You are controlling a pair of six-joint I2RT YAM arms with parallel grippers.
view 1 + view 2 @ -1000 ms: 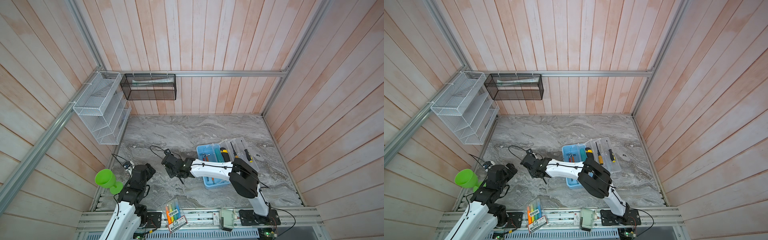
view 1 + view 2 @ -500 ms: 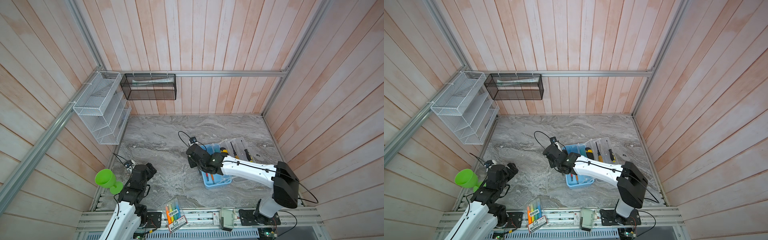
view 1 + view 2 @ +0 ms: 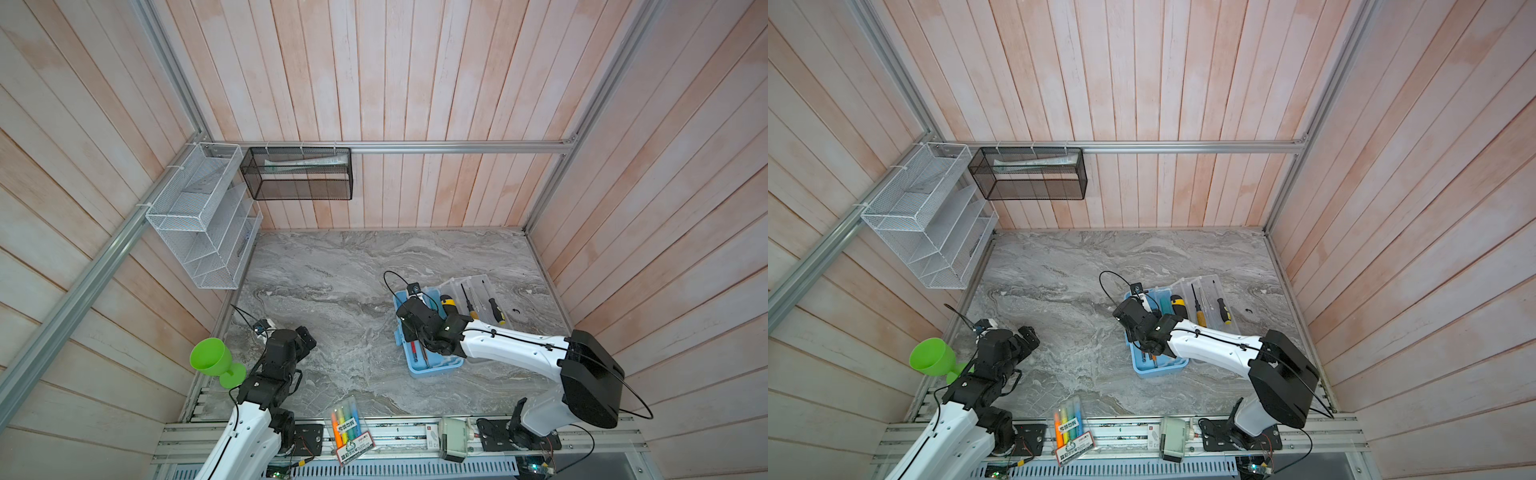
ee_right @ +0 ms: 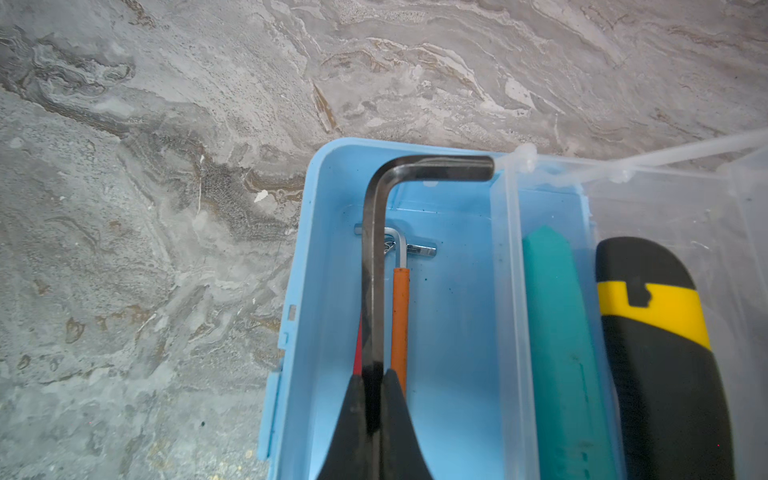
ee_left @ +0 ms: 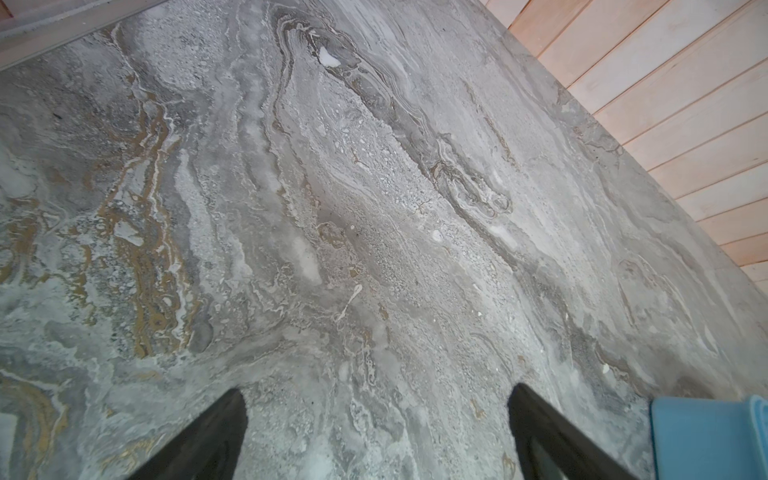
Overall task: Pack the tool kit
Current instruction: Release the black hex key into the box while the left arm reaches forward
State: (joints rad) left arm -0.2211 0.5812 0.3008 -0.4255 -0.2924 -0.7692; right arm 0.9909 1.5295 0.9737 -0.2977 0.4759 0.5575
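The right gripper (image 4: pixel 372 376) is pinching a dark hex key (image 4: pixel 374 266) between tightly closed jaws, holding it over the open light-blue case (image 3: pixel 436 368), which is sitting near the centre of the marble table (image 3: pixel 332 282) in both top views. An orange-sleeved hex key (image 4: pixel 401 316) is lying inside. Toward 9 o'clock, the left gripper (image 5: pixel 374 419) is hanging wide open, gripping nothing.

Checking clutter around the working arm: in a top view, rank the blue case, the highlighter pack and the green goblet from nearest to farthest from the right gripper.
1. blue case: directly beneath the right gripper, which is shut on a hex key.
2. highlighter pack: at the near edge, left of the gripper.
3. green goblet: far left of the view.
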